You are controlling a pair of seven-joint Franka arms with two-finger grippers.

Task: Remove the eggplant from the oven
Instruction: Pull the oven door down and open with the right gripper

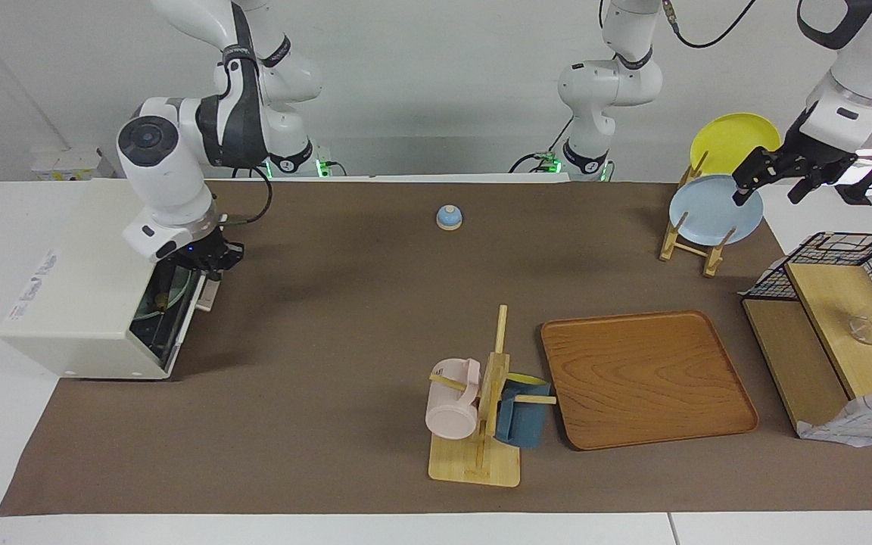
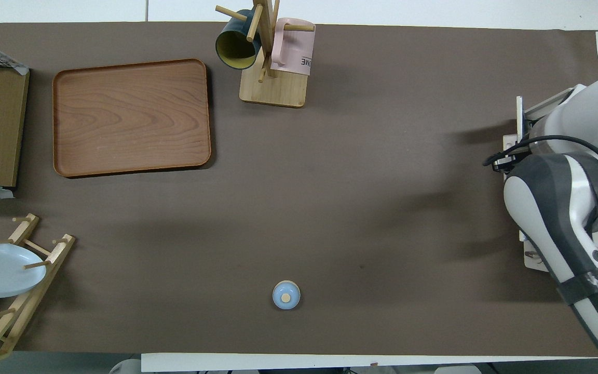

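The cream-white oven (image 1: 80,280) stands at the right arm's end of the table; it also shows in the overhead view (image 2: 553,98), mostly under the arm. Its drop-down door (image 1: 195,299) hangs swung down and open. My right gripper (image 1: 213,261) is shut on the door's handle at the door's lowered edge. A mint green plate (image 1: 171,291) shows on the rack inside. I cannot make out the eggplant in the dark opening. My left gripper (image 1: 773,178) waits open and empty in the air over the plate rack.
A small blue bell (image 1: 449,217) sits mid-table near the robots. A mug rack (image 1: 481,409) with a pink and a blue mug and a wooden tray (image 1: 644,375) lie farther out. A plate rack (image 1: 689,242) and a shelf with a wire basket (image 1: 837,318) stand at the left arm's end.
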